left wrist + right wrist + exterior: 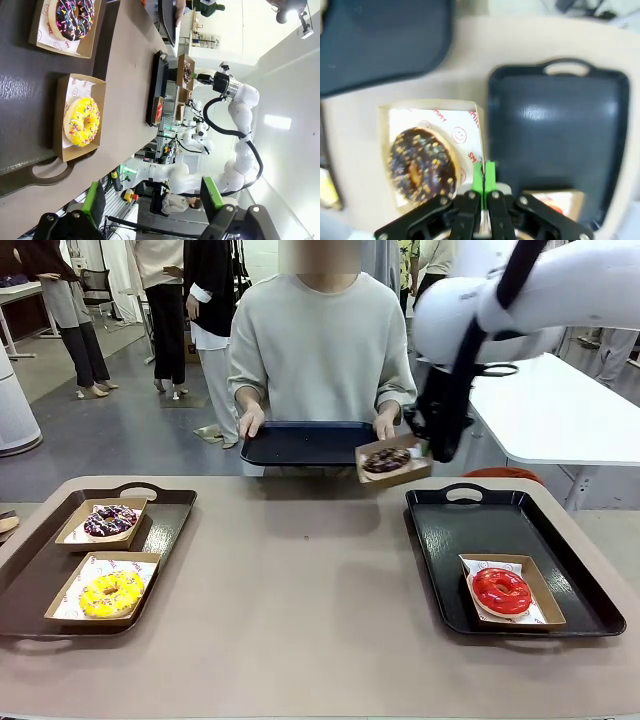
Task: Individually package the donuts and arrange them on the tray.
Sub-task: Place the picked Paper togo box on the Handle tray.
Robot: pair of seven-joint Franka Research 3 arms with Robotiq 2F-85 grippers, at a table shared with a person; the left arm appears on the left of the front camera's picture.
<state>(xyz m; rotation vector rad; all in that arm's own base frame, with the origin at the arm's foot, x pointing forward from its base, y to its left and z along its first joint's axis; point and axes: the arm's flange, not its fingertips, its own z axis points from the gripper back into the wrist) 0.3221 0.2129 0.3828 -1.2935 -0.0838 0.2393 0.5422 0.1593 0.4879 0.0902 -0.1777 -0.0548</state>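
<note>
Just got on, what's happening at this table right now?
The right gripper is shut on the edge of a box with the chocolate donut, holding it up by the dark tray the person holds. The red donut sits boxed on the right tray; the yellow and purple ones sit boxed on the left. The left gripper is open.

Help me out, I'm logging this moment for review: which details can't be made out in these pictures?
- Front view: the right pincer is covered by its own black wrist, so its grip on the chocolate donut's box is hidden.
- Right wrist view: motion blur smears the red donut's paper print.
- Front view: the brown tray runs off the picture's left edge.
- Left wrist view: the red donut is too small.
</note>
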